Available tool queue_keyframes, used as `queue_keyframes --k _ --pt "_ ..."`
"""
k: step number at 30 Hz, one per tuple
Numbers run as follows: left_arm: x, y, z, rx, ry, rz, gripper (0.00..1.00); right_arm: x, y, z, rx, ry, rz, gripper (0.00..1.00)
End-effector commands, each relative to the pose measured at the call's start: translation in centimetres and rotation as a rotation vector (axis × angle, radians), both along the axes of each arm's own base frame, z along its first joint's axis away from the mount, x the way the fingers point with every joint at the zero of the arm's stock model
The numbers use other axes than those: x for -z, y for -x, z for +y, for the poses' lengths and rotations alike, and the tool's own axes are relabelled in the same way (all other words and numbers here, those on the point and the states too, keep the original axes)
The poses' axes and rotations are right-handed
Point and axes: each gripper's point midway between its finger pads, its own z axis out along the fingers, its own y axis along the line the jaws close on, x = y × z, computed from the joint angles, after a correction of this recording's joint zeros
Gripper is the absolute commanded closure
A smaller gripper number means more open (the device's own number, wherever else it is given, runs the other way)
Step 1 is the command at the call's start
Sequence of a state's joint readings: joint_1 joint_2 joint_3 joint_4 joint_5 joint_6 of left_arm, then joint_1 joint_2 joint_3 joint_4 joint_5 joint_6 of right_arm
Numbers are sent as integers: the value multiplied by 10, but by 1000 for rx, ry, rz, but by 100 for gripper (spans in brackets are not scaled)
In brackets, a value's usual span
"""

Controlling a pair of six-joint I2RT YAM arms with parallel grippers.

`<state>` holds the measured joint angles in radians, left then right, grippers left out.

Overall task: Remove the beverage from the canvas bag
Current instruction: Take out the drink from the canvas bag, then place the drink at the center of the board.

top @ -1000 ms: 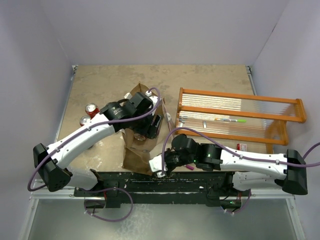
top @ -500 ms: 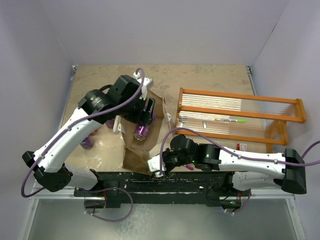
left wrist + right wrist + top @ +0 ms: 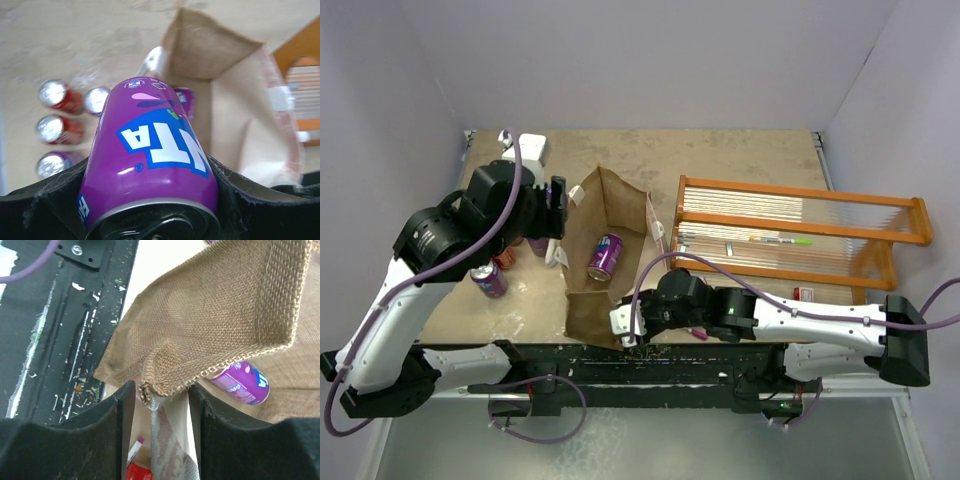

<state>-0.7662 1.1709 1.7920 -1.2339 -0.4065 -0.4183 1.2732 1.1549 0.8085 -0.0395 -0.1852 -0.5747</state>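
Observation:
The tan canvas bag [image 3: 582,305] lies open in the middle of the table, with a purple can [image 3: 605,257] inside; the can also shows in the right wrist view [image 3: 240,382]. My left gripper [image 3: 555,205] is outside the bag, just left of its mouth, shut on another purple can [image 3: 150,150] held lengthwise between the pads. My right gripper [image 3: 628,325] is at the bag's near right corner. Its jaws are opening around the woven rim [image 3: 165,377] and the white handle [image 3: 165,440].
Several red, silver-topped and purple cans [image 3: 55,127] stand on the table left of the bag; three show in the top view [image 3: 488,282]. The orange wooden-framed rack [image 3: 800,235] stands to the right. A small pink-tipped marker [image 3: 134,450] lies under my right gripper.
My left arm lifted out of the bag with the purple can and swung left. The bag mouth is now uncovered, showing one can inside. My right gripper stayed on the bag's corner.

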Motion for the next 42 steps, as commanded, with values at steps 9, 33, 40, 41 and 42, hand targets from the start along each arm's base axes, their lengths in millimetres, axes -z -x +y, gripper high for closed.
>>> queue_keyframes --k 9,33,40,41,42 --pt "49 -25 75 -429 -48 -20 100 -30 -54 1 73 -71 -126 41" --pt "242 -23 88 -734 109 314 100 -150 -71 10 33 -402 -222 25" --pt "277 -44 103 -752 213 389 100 -152 -65 9 26 -442 -187 25" --pt "278 -48 101 -734 229 382 100 -154 -66 9 33 -446 -192 25" --pt "279 -52 101 -728 238 370 100 -155 -68 8 41 -443 -203 25"
